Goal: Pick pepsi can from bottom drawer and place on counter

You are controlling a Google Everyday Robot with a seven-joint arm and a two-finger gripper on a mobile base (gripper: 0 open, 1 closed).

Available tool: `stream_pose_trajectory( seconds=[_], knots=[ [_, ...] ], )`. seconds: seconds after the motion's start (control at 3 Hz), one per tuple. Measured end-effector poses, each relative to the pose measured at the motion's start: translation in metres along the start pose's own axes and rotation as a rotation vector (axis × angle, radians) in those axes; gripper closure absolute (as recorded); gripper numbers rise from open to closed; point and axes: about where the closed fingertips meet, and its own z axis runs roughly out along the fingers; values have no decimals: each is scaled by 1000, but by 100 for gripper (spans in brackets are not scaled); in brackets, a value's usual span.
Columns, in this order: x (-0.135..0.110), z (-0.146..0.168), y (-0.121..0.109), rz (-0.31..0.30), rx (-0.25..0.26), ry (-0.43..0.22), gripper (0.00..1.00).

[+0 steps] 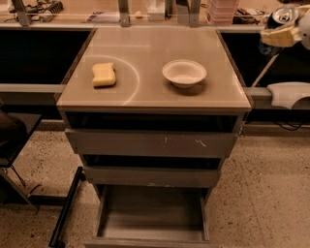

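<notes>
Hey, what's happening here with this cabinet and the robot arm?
The robot's gripper, at the upper right beside the counter, holds the pepsi can in the air. The bottom drawer is pulled open and looks empty. The can is not yet on the counter, where a sponge and a white bowl sit.

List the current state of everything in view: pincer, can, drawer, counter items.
pincer: raised at upper right, off the counter's right edge, shut on the pepsi can
pepsi can: held aloft, not yet on the counter
bottom drawer: pulled open, visible floor bare
counter: carries bowl and sponge
white bowl: upright, empty
sponge: lying flat
</notes>
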Motion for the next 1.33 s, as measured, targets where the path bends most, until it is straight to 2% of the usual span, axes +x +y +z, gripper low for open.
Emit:
stream_pose_trajectory(
  seconds=[0.33,0.67,1.0,1.33],
  knots=[
    [-17,53,43,82,-211,-18,100],
    [-56,80,129,133,-499,-55,100],
    [-35,81,212,146,-765,47,100],
    [34,44,267,181,-969,271,100]
  ],
)
